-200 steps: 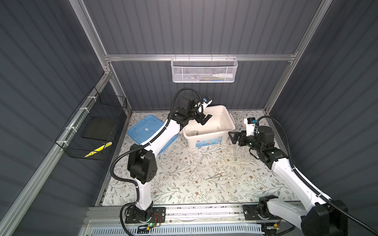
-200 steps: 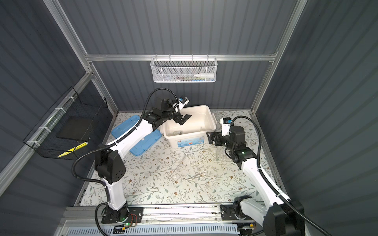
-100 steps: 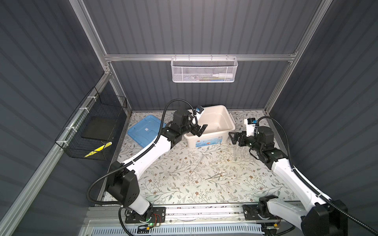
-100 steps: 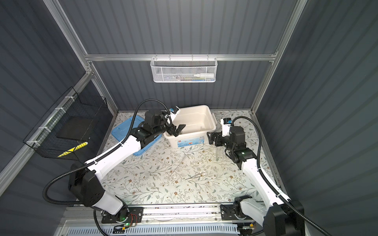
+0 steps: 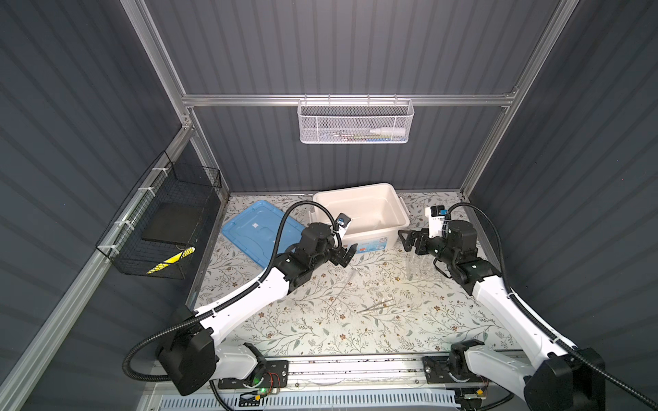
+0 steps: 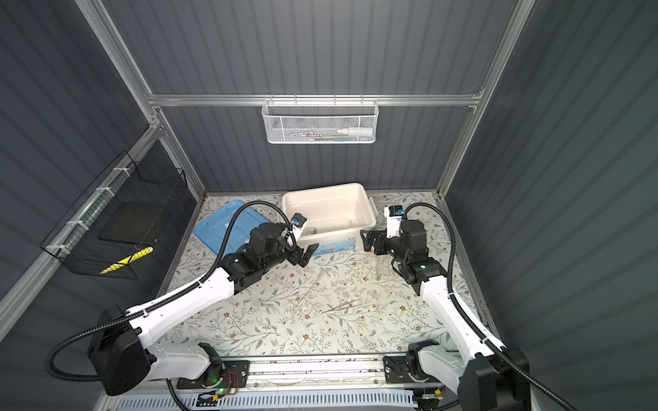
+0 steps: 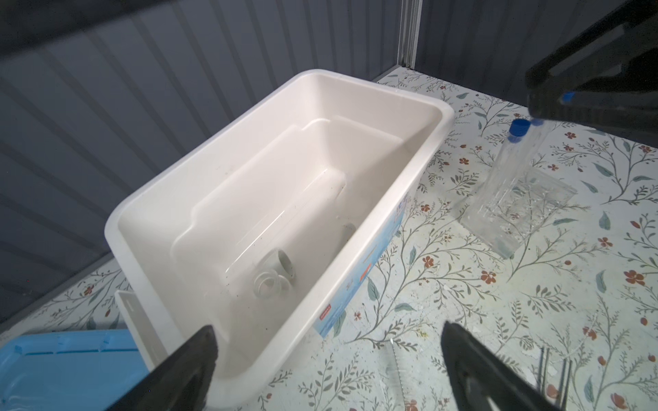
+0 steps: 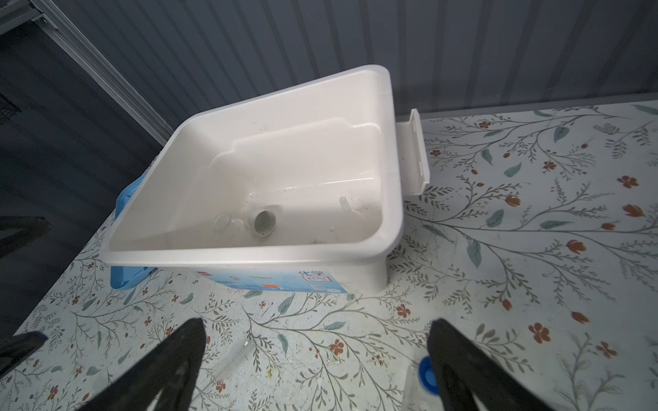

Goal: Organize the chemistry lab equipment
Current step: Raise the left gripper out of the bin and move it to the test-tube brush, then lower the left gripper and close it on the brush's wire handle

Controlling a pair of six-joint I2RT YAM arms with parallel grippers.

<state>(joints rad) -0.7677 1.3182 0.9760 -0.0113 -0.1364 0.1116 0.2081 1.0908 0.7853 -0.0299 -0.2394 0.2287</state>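
In both top views, the left claw (image 5: 346, 254) hangs wide open with nothing in it, just in front of the cream plastic box (image 5: 356, 188). The right claw (image 5: 408, 242) is wide open and holds nothing too. It is just above the clear plastic tube rack (image 5: 416, 266), which stands on the flowery table (image 5: 320, 320) near the box. The thin metal tweezers (image 5: 377, 305) lie flat in the middle of the table, well apart from both claws. The flat blue plastic lid (image 5: 260, 231) lies on the left side of the box.

The left wrist view shows the small white mortar (image 7: 286, 264) tipped on its side inside the box, touching the small clear glass dish (image 7: 265, 284). The rack holds slim clear tubes with blue caps (image 7: 518, 131). How many there are is hard to tell.

The right wrist view shows a small white stick (image 8: 347, 205) in the box too. It looks like the pestle.

So the rack, the tweezers and a thin clear stick-like piece on the table in front of the box look like what is left, and the thin clear piece seems next, for the left claw. After that, the right claw should come straight down and pinch the rack's walls, not the tubes. It should keep the rack upright so no tube slips out, lift it clear over the box rim, and set it on a bare spot away from the dish.
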